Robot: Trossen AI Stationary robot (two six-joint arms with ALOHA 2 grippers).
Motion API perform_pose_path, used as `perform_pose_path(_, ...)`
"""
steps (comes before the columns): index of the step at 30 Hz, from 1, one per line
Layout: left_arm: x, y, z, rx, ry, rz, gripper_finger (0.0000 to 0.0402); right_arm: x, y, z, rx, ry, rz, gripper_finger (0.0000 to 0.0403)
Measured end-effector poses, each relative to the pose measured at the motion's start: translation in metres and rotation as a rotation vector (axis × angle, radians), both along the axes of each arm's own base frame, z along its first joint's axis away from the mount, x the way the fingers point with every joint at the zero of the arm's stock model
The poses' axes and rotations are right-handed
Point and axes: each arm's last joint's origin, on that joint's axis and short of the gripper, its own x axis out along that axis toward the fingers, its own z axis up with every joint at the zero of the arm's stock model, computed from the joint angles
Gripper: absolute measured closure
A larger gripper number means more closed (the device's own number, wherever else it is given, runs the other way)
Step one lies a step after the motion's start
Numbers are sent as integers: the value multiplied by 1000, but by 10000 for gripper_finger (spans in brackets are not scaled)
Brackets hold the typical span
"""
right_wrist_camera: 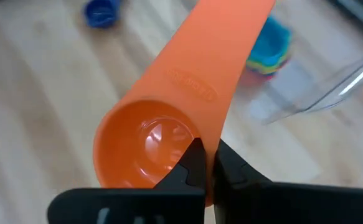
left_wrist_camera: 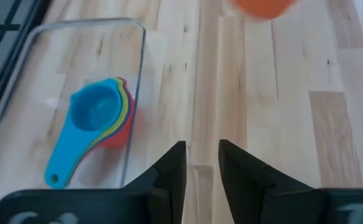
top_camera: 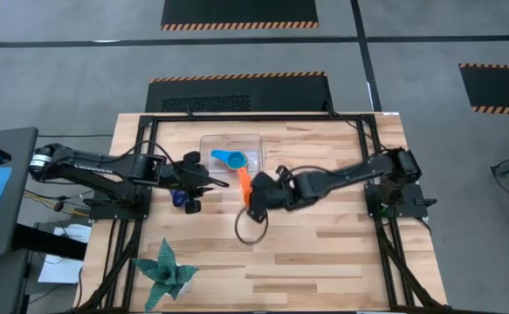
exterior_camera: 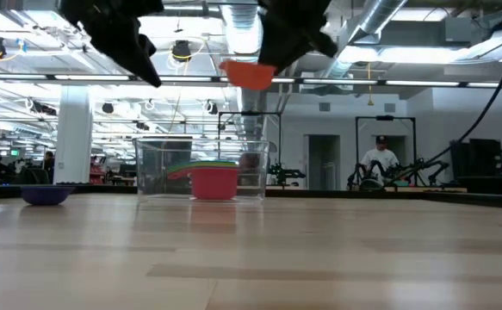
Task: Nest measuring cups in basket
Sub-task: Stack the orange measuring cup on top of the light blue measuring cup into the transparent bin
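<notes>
Right gripper (right_wrist_camera: 204, 163) clenched on the rim edge of the orange cup (right_wrist_camera: 169, 118), held in the air just beside the basket (top_camera: 256, 139). Left gripper (left_wrist_camera: 201, 163) released, holding nothing, above the worktop (top_camera: 324, 253) next to the basket. Nested cups (left_wrist_camera: 103, 115) lie in the basket; a dark blue cup (top_camera: 178, 199) sits outside it. The cup looks light, stiff and smooth, so likely slippery; its flat handle offers the surest hold. Embossed handle lettering is unreadable.
</notes>
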Motion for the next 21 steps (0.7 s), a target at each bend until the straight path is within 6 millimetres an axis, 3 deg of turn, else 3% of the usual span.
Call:
perform_pose_path(16,-3,0,4,-63,13,68,318,22,-111,10,-191,-21,193,392)
perform_pose_path(21,-3,0,5,-66,7,70,318,24,-137,15,-241,-48,352,392)
